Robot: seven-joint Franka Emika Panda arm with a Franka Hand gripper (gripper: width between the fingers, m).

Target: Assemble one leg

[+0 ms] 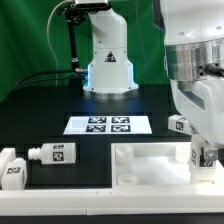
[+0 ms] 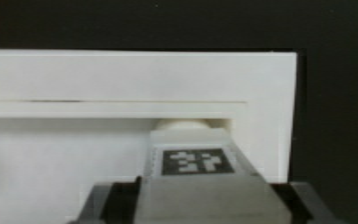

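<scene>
My gripper (image 1: 203, 160) is shut on a leg (image 1: 204, 154), a white square post with a black-and-white tag. It holds the leg over the exterior view's right end of the large flat white panel (image 1: 150, 166). In the wrist view the leg (image 2: 201, 170) lies between my dark fingers (image 2: 126, 200), and its round stub end (image 2: 190, 126) points at the panel (image 2: 140, 90), touching or entering a recess there. I cannot tell how deep the stub sits.
Two more legs (image 1: 55, 153) (image 1: 12, 166) lie at the exterior view's left, and another leg (image 1: 180, 124) lies behind my gripper. The marker board (image 1: 108, 125) lies in the middle, in front of the robot base (image 1: 108, 60).
</scene>
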